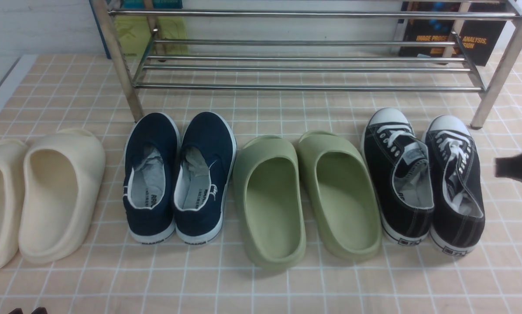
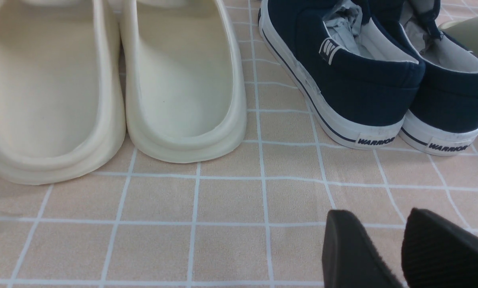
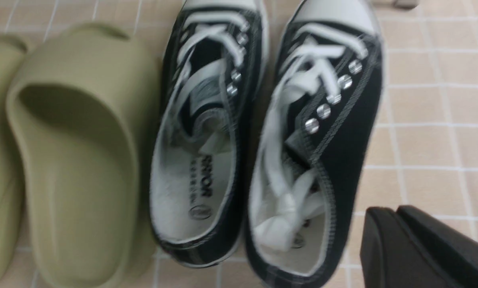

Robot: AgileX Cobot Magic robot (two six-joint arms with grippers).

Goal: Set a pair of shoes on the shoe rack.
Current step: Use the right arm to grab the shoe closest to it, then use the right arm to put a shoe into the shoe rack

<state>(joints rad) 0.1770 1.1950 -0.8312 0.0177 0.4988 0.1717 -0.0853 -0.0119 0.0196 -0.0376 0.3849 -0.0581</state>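
The pair of shoes (image 1: pixel 435 196), two black canvas lace-up sneakers with white rubber toe caps, sits on the pink checked worktop (image 1: pixel 261 279), just beside the right jaws, on their left. I think that arm is there because it is nearest. Its black fingers (image 3: pixel 383 248) hold nothing, and they are nearly shut. The toes point at the shiny silver metal-tube shoe rack (image 1: pixel 304 87), ahead of the jaws. The left jaws are well apart from the sneakers, with their fingers (image 2: pixel 351 248) a little apart and holding nothing.
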